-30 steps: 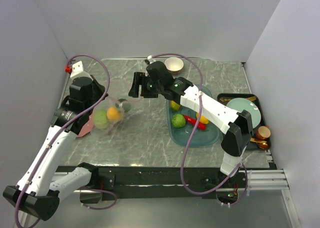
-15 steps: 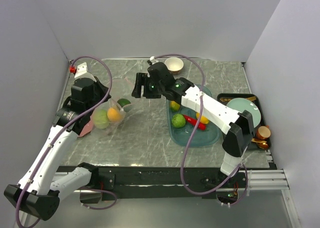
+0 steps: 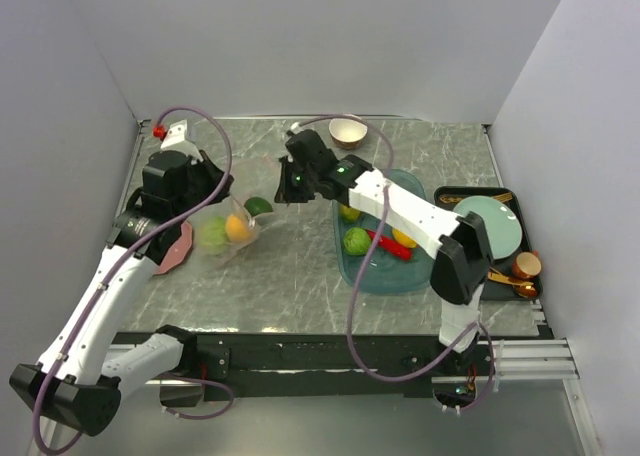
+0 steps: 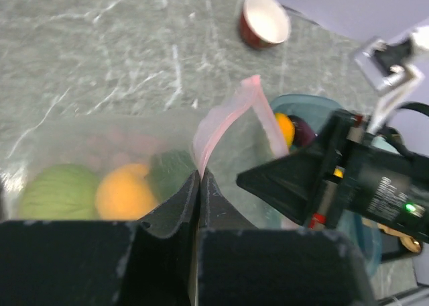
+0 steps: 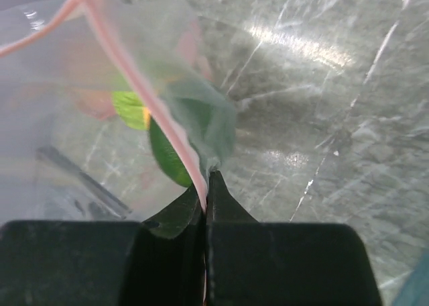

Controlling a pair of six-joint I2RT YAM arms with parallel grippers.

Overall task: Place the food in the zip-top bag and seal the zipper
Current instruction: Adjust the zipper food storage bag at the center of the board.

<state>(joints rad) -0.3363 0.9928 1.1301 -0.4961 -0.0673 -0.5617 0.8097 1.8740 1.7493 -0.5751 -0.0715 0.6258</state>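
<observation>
- The zip-top bag [image 3: 225, 238] lies on the surface [image 3: 290, 276], left of the teal tray [image 3: 400, 284] in the overhead view and well apart from it.
- The bag's mouth edge, with its pale pink zipper [image 4: 218, 121], is raised off the surface and hangs between the two tools.
- The left tool [image 4: 199, 180] is pressed together and pinches the zipper at the end farther from the tray. The pink strip rises in a loop straight out of its fingertips.
- The right tool [image 5: 206, 188] is also pressed together and pinches the zipper at the end nearer the tray. Its arm reaches across the tray from its near-right corner.
- Through the clear film, a green cabbage [image 3: 213, 234] and an orange [image 3: 237, 228] sit side by side in the part of the bag farthest from the tray.
- A dark green lime [image 3: 258, 206] sits at the bag's tray-side edge, just below the right tool. I cannot tell whether it is fully inside.
- In the tray lie a second lime [image 3: 356, 241], a red chili [image 3: 383, 243], a yellow lemon [image 3: 349, 213] and a second orange [image 3: 404, 239].
- The small bowl [image 3: 347, 131] stands upright beyond the tray's far-left corner, apart from it.
- A black tray [image 3: 450, 193] carrying a pale teal plate [image 3: 497, 221] sits just beside the teal tray on its right.
</observation>
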